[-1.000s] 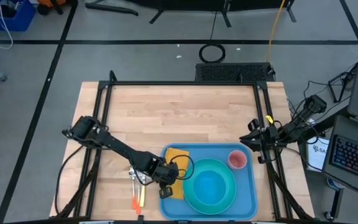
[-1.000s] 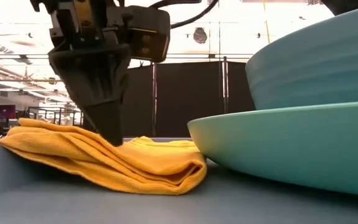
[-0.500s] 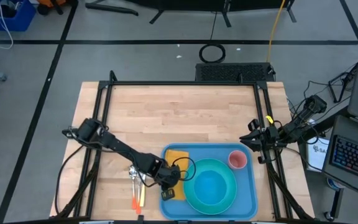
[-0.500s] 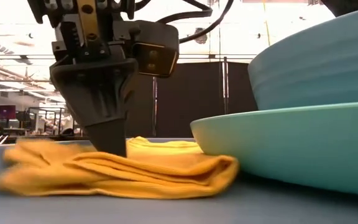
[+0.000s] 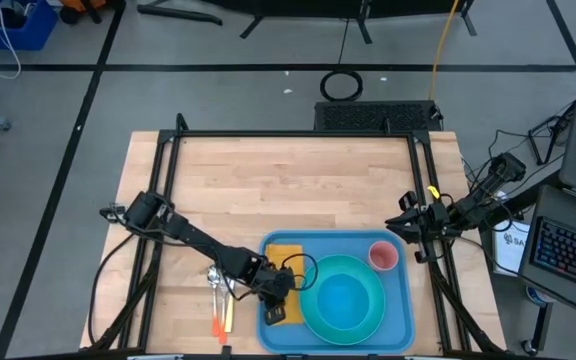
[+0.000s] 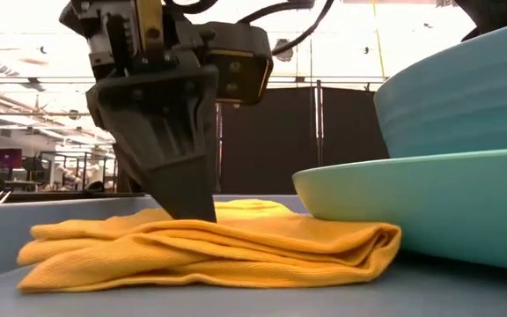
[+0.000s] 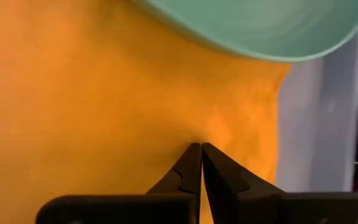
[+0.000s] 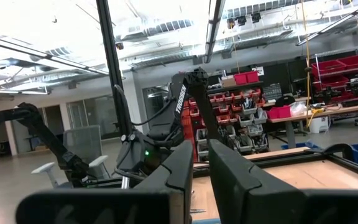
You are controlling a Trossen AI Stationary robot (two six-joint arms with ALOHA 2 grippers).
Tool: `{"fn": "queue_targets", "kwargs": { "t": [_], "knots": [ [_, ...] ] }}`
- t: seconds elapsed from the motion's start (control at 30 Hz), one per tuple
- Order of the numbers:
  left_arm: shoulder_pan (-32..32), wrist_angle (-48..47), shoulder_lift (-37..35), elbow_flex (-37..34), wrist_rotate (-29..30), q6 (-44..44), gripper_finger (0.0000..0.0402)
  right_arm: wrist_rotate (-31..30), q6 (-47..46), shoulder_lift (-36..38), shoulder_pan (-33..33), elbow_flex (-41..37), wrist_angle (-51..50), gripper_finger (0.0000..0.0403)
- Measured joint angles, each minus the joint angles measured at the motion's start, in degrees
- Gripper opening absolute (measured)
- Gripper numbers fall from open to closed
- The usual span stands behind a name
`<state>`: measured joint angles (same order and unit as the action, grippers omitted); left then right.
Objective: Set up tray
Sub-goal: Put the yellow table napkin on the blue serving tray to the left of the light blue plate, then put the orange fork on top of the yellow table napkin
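Your tray lay at the near edge of the tabletop, toward its right half, close enough for both arms to reach. It already carried a turquoise plate with a matching bowl inside it, filling the middle, and a small pink cup in the far right corner, where it stood clear of the plate. That left the left strip of the tray free for the folded yellow napkin, which lay flat there with one edge running right up to, perhaps just under, the plate's rim.

Your left claw stood tip-down on the napkin, fingers pressed together with at most a hairline gap; I'd judge they were pinching a ridge of cloth, or had barely begun to let it go, to set it straight beside the plate. The folds were slightly bunched toward the plate, so a hasty lift could have dragged the cloth with it.

Just outside the tray's left rim, on the bare wood, the cutlery with orange and pale handles waited; I'd take it as the next thing due on the napkin.

Your right claw hung above the right part of the tabletop, aimed into the room, fingers narrowly parted and holding nothing, kept out of the left arm's way.
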<state>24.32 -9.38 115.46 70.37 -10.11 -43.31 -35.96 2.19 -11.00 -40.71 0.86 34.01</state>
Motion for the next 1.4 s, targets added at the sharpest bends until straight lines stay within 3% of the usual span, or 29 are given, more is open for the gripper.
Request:
{"fn": "queue_targets", "kwargs": {
  "t": [0.63,0.97,1.13,1.4],
  "knots": [
    [0.0,-0.5,-1.7,0.0,-0.5,2.2,0.0010,0.0,0.0,0.0,0.0,0.0,0.0,0.0043],
    [0.0,-2.3,-6.7,0.1,3.9,5.2,0.0008,0.0,0.0,0.0,0.0,0.0,0.0,0.0043],
    [1.0,-10.9,-9.1,0.1,5.5,4.4,0.0004,0.0,0.0,0.0,0.0,0.0,0.0,0.0043],
    [4.7,-30.0,-14.0,0.1,10.1,-4.7,0.0003,0.0,0.0,0.0,0.0,0.0,0.0,0.0043]
  ]
}}
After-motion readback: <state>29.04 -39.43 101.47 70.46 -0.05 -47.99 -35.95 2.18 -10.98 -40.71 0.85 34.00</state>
